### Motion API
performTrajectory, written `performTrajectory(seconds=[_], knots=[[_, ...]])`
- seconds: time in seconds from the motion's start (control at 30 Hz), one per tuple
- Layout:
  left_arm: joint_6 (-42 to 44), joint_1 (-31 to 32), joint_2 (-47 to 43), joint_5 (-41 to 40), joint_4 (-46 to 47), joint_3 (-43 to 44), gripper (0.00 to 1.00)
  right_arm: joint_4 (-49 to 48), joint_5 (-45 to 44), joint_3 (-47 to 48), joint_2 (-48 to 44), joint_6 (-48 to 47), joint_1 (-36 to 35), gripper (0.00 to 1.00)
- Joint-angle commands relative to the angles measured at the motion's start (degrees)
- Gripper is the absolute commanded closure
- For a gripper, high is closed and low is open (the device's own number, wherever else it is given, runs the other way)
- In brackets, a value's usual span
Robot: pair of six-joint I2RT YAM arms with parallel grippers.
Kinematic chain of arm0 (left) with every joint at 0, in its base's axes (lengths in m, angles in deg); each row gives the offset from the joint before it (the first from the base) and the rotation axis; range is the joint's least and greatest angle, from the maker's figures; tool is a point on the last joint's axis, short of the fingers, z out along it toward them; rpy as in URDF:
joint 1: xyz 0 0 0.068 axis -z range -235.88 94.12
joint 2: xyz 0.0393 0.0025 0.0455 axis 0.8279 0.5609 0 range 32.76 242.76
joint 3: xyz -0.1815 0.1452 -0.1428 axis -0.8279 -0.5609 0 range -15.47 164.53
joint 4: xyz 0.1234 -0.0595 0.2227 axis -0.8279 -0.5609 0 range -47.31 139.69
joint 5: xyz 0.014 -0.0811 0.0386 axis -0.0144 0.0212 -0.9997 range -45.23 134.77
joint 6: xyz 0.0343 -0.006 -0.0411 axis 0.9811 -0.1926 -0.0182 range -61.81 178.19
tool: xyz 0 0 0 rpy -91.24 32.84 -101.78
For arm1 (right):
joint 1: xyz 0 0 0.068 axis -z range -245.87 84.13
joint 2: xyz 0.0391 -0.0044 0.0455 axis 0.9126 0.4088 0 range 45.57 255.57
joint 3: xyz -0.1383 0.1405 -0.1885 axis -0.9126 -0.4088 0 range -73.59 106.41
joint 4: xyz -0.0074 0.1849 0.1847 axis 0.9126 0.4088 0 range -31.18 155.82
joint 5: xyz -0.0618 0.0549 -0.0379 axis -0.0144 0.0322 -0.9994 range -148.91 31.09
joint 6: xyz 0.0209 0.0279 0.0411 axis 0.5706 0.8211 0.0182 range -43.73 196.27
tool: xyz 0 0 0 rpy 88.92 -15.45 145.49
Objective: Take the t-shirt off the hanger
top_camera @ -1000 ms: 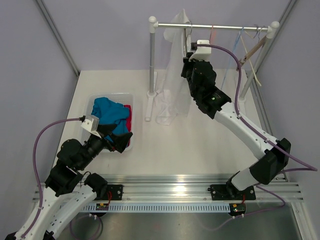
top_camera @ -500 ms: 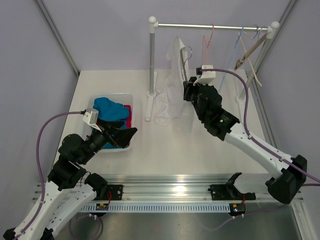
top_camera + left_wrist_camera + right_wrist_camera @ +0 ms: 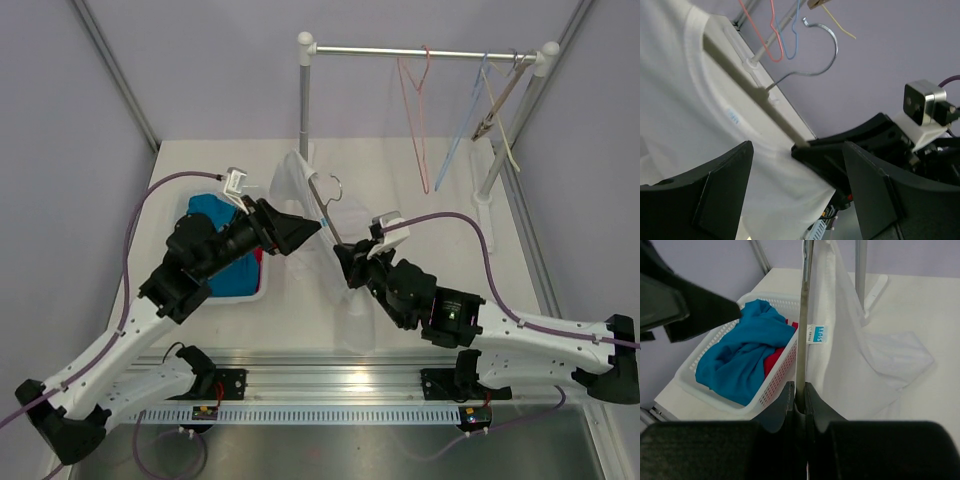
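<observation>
The white t-shirt (image 3: 292, 178) hangs on a beige hanger (image 3: 322, 212) with a metal hook, off the rail and high over the table's middle. My right gripper (image 3: 346, 266) is shut on the lower end of the hanger bar (image 3: 803, 340), and the t-shirt (image 3: 850, 360) drapes to its left. My left gripper (image 3: 300, 232) is open at the shirt from the left. In the left wrist view its fingers (image 3: 715, 195) stand wide apart with t-shirt fabric (image 3: 775, 185) between them, below the hanger (image 3: 750, 85).
A white basket (image 3: 264, 272) of blue and red clothes sits at the left, just behind the left arm. The clothes rail (image 3: 430, 52) at the back carries a red (image 3: 415, 110), a blue (image 3: 465, 125) and a wooden hanger (image 3: 497, 105), all bare. Its posts stand on the table.
The right arm lifted the hanger with the shirt off the rail and brought it down toward the front middle. The left arm swung from the basket up and right to the shirt.
</observation>
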Motion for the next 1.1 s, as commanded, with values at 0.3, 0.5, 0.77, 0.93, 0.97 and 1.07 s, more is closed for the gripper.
performTrajectory(seconds=[0.3, 0.5, 0.77, 0.93, 0.97, 1.07], knots=[[-0.4, 4.93, 9.25, -4.78, 5.41, 5.01, 0.27, -9.47, -17.31, 2.03, 3.37, -6.06, -10.56, 1.0], [0.39, 6.08, 4.51, -10.24, 5.32, 2.29, 0.29, -11.31, -20.13, 3.26, 3.28, -9.48, -10.64, 1.0], [0.66, 6.25, 9.59, -6.74, 4.44, 5.7, 0.27, -14.47, -16.79, 4.06, 5.82, -9.66, -11.78, 1.0], [0.92, 6.52, 10.48, -7.78, 6.28, 5.89, 0.3, -19.49, -18.02, 4.06, 7.84, -11.59, -13.72, 1.0], [0.84, 6.52, 10.13, -8.3, 6.81, 5.54, 0.43, -20.1, -18.11, 3.88, 8.37, -11.77, -14.07, 1.0], [0.75, 6.52, 8.2, -9.45, 7.95, 4.39, 0.75, -19.84, -18.63, 3.62, 9.25, -10.72, -14.6, 1.0]])
